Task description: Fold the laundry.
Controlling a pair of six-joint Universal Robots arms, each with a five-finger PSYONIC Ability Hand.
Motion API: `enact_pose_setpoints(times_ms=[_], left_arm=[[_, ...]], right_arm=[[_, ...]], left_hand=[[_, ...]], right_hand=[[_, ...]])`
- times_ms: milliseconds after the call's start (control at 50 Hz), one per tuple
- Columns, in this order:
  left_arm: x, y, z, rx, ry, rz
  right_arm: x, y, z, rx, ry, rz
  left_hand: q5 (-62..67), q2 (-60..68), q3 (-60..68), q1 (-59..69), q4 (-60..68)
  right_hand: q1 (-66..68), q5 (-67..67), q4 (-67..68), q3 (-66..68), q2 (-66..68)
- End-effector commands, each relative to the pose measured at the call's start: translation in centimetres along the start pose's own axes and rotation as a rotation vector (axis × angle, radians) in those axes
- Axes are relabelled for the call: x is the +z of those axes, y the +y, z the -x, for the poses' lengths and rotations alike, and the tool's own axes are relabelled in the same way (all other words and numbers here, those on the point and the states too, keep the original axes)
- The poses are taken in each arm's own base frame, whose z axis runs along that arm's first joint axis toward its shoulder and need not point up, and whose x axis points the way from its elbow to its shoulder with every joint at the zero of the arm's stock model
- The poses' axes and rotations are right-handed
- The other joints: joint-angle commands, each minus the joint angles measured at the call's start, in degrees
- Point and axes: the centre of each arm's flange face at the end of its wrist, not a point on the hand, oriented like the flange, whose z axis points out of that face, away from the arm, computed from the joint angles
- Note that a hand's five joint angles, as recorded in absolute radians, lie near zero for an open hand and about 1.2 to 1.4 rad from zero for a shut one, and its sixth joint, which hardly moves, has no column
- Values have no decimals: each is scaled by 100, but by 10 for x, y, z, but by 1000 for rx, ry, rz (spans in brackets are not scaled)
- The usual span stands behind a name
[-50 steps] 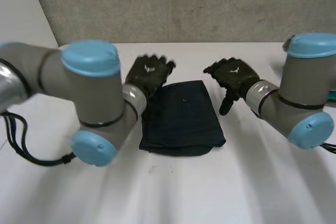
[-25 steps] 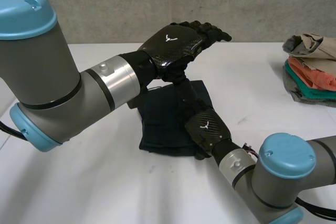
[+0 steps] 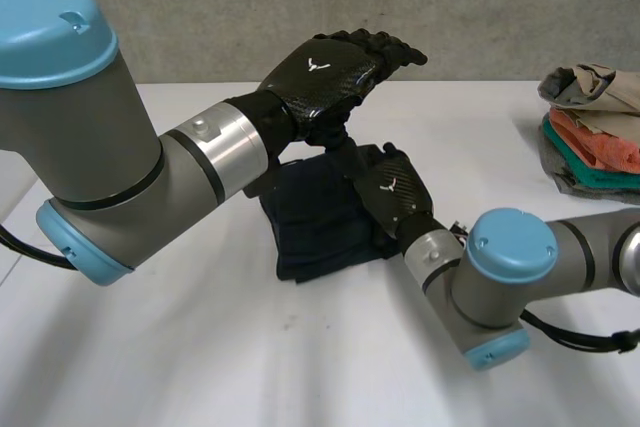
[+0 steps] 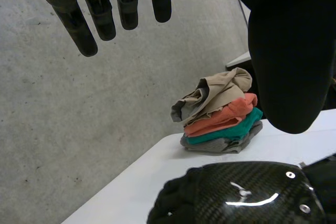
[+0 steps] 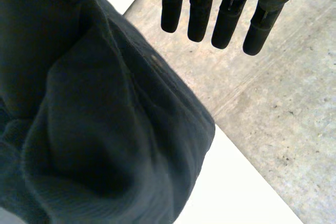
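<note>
Nearest to me, my right arm (image 3: 512, 247) reached in from 4 o'clock across the white table (image 3: 200, 347). Its blue cap sat farther in and more toward 9 o'clock than half a second before. My right hand (image 3: 396, 193) had slid forward with it, from the near 5 o'clock corner of the dark cloth (image 3: 315, 229) up to its 3 o'clock edge. It lay there back upward, pointing toward 11 o'clock. In its wrist view the fingers were straight and spread well away from the thumb, gripping nothing, and the cloth bulged in rounded folds beside the palm.

The cloth lay folded at the middle of the table. It looked narrower and more bunched along the 3 o'clock side than in the earlier frame, and its near edge had drawn toward 12 o'clock.

Beyond it my left hand (image 3: 328, 72) hovered above the cloth's 12 o'clock end, much where it had been, only slightly higher. Its fingers were stretched out toward 2 o'clock, wide of the thumb and empty.

Farther off, at 2 o'clock from the cloth, the pile of clothes (image 3: 592, 127) stood unmoved on the table, tan over orange, green and grey. Behind everything rose the concrete wall (image 3: 300, 7).
</note>
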Motion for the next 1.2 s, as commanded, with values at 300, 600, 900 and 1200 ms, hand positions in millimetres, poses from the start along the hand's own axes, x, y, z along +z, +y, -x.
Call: enact_pose_setpoints(times_ms=[300,600,900,1200], left_arm=[[-4,0,10,-1,-25,4],[-11,-36,16,50,-92,-112],[-16,-41,8,53,-79,-119],[-16,-22,5,37,-70,-70]], right_arm=[[40,-49,-47,93,67,-95],[53,-120,-184,60,347,-350],[3,-71,-408,53,555,-452],[-51,152,-428,212,410,-219]], left_hand=[[366,348,407,541,340],[366,348,407,541,340],[349,331,390,524,324],[366,348,407,541,340]], right_hand=[[5662,5954,5640,5650,5749],[5662,5954,5640,5650,5749],[5662,5954,5640,5650,5749],[5662,5954,5640,5650,5749]])
